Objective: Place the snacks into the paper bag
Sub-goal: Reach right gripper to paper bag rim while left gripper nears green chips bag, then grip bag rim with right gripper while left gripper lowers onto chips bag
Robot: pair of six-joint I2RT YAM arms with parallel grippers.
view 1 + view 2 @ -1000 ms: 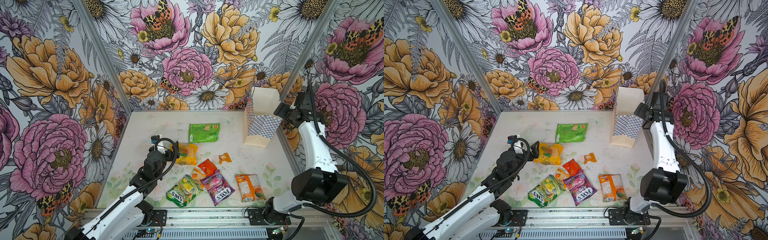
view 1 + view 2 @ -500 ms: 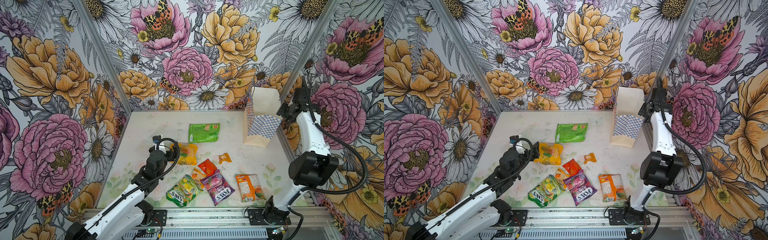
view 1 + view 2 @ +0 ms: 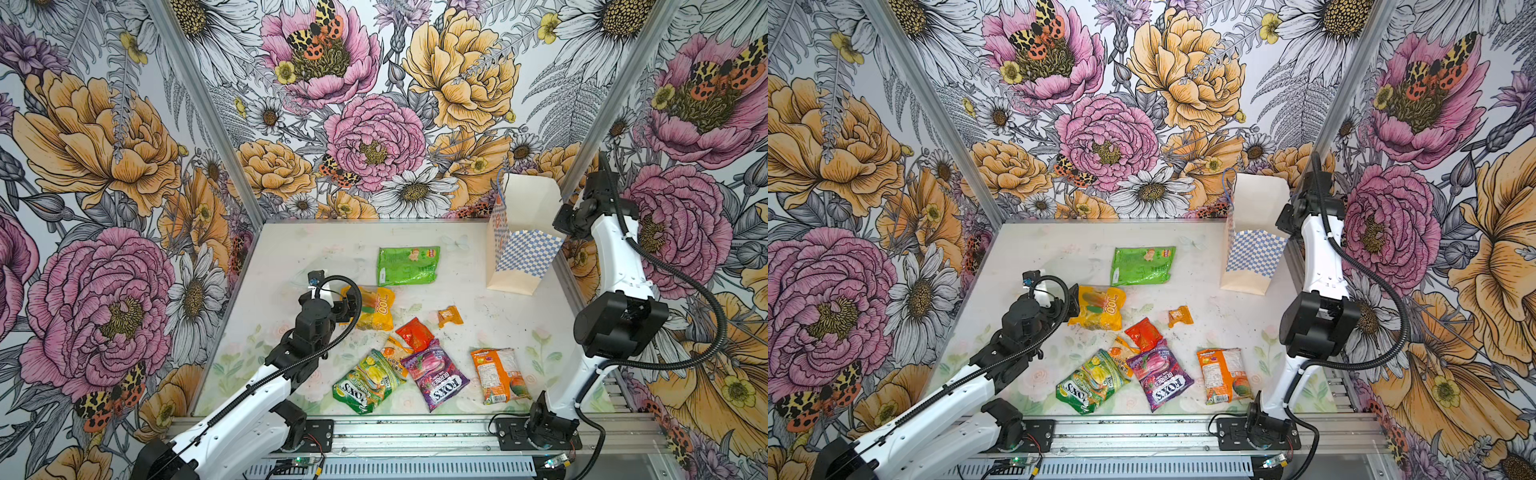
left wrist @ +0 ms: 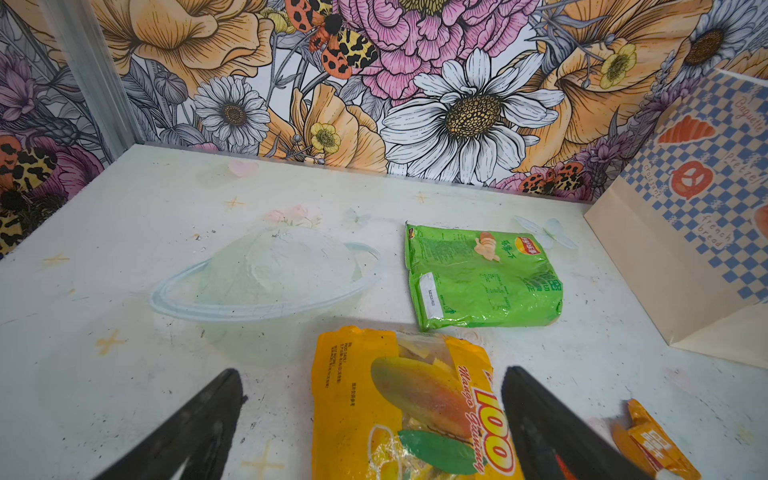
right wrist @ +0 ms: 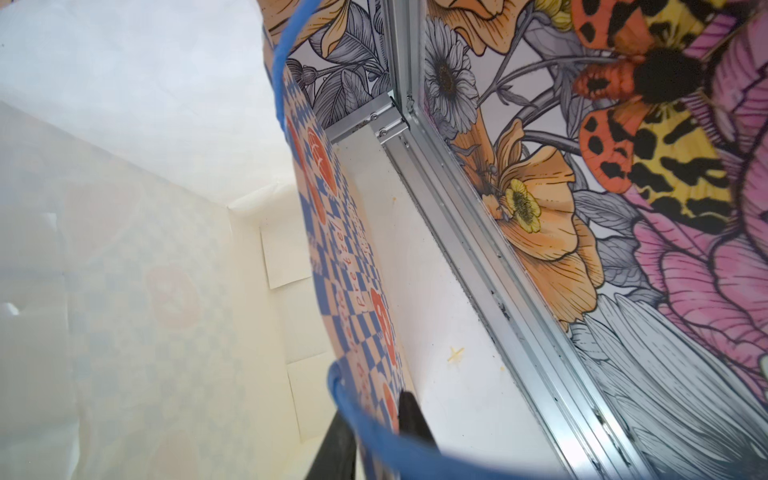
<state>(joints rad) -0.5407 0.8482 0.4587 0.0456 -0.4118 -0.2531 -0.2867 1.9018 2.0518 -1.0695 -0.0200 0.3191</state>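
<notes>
Floral wallpaper rises on three sides of a pale bench (image 3: 291,249). In both top views the paper bag (image 3: 525,257) stands upright in the bench's far right corner, with the right gripper (image 3: 562,219) at its upper edge. A green packet (image 3: 408,266) lies near the bag. A yellow packet (image 3: 376,307) lies farther from it, with the left gripper (image 3: 347,308) at its end. A purple FOX'S packet (image 3: 436,376) and an orange packet (image 3: 496,376) lie well apart from the bag.

From the left wrist, the left gripper (image 4: 370,374) has its jaws spread wide, one to either side of the yellow packet (image 4: 415,407). The bag (image 4: 685,216) stands to the right of the green packet (image 4: 482,278).

From the right wrist, the right gripper (image 5: 374,411) is pinched on the bag's (image 5: 340,257) side wall, one finger inside and one outside, beside a blue cord handle (image 5: 374,436).
</notes>
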